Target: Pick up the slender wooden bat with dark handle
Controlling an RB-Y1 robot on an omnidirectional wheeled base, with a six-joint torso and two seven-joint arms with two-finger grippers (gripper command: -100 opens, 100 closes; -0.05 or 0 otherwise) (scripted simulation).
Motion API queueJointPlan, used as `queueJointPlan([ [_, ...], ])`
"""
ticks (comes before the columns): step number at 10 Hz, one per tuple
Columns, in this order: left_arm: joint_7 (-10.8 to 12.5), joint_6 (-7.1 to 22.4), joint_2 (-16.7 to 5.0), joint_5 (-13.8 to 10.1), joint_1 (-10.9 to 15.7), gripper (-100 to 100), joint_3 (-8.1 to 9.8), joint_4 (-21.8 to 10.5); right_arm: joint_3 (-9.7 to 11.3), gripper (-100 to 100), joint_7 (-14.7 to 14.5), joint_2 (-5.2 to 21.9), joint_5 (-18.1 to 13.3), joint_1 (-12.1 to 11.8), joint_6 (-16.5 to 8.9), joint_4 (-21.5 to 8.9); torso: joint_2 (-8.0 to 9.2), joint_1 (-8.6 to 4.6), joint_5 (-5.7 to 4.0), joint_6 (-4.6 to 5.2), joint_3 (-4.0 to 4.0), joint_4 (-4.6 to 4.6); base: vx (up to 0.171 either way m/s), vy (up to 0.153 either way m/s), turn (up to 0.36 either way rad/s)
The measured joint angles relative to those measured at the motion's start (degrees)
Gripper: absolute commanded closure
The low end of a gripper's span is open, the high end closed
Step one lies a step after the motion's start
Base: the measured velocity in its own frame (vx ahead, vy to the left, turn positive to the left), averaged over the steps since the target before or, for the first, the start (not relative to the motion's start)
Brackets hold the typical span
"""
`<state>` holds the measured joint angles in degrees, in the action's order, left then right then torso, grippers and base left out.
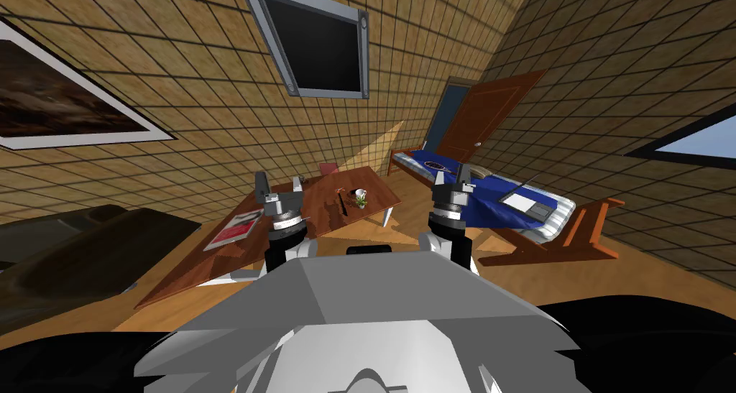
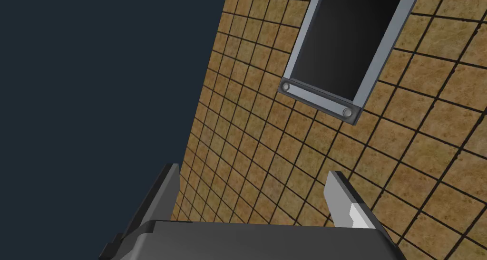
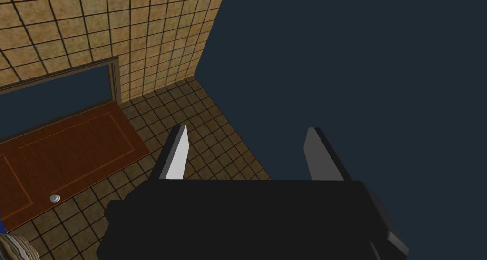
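Observation:
A slender brown bat point(image 1: 340, 203) lies flat on the wooden table point(image 1: 287, 245), near its far end and beside a small white pot with a plant point(image 1: 359, 195). My left gripper point(image 1: 280, 183) is raised over the table's middle, short of the bat and to its left, open and empty point(image 2: 254, 171). My right gripper point(image 1: 451, 171) is held up to the right of the table, in front of the bed, also open with nothing between its fingers point(image 3: 246, 129).
A red magazine point(image 1: 234, 228) lies on the table's left side and a pink item point(image 1: 328, 168) at its far edge. A bed with a blue cover point(image 1: 496, 198) and a laptop point(image 1: 530, 202) stands to the right. A dark sofa point(image 1: 65, 252) is on the left.

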<state>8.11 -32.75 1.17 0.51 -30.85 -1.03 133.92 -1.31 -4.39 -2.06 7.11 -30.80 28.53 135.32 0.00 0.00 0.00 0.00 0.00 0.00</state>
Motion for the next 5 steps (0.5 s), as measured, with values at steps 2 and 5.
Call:
queueJointPlan([
  [2, 0.0, 1.3, -2.6, -0.4, 0.6, -100, 0.27, -1.1, 0.0, 0, 0.0, 0.0, 0.0, 0.0, 0.0, 0.0, 0.17, 0.02, 0.01, 0.02, 0.09, 0.03, -0.069, 0.002, -0.125],
  [5, 0.1, 4.9, -7.8, -2.0, 1.2, -100, 1.44, -3.8, 0.0, 0, 0.0, 0.0, 0.0, 0.0, 0.0, 0.0, 0.37, 0.02, 0.0, 0.02, 0.21, 0.08, -0.102, -0.01, -0.167],
])
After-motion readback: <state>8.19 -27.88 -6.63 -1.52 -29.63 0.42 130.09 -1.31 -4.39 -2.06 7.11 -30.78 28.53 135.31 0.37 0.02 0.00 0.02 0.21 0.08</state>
